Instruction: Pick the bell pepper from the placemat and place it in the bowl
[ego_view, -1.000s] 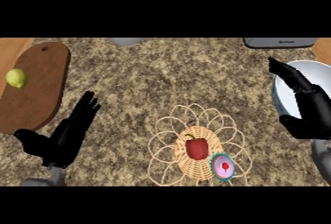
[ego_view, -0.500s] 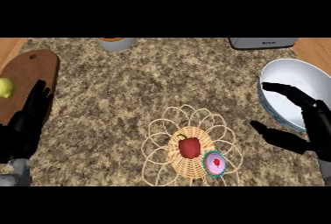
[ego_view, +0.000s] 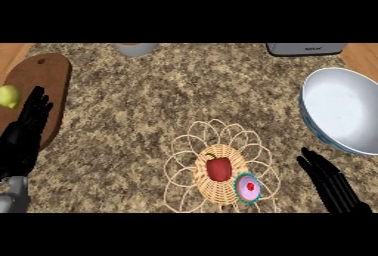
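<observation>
The right hand (ego_view: 330, 182) shows at the lower right of the head view, fingers straight and spread, holding nothing. It hovers over bare counter (ego_view: 148, 100), apart from everything. To its left, near but not touching, lies the placemat (ego_view: 221, 172), a woven round with looping wire petals. The bell pepper (ego_view: 218, 167), red with a short stem, sits at the mat's middle, further from the hand than the small pink and teal cupcake (ego_view: 248, 187) that rests on the mat's near edge. That cupcake lies between the fingers and the pepper, so a reach from this side would probably have to pass over or around it.

Above the right hand and slightly to its right stands the bowl (ego_view: 347, 112), white inside, its rim close to the fingertips but clear of them. It looks empty, though its far side is cut off by the view's edge, so I cannot be sure.

The left hand (ego_view: 22, 140) rests open at the left edge, fingers up, over a wooden cutting board (ego_view: 44, 85) with a yellow-green fruit (ego_view: 7, 96) just left of its fingertips.

As for progress, nothing of the task is done: the pepper is ungrasped on the mat. Reach, grasp, carry and release all remain.
</observation>
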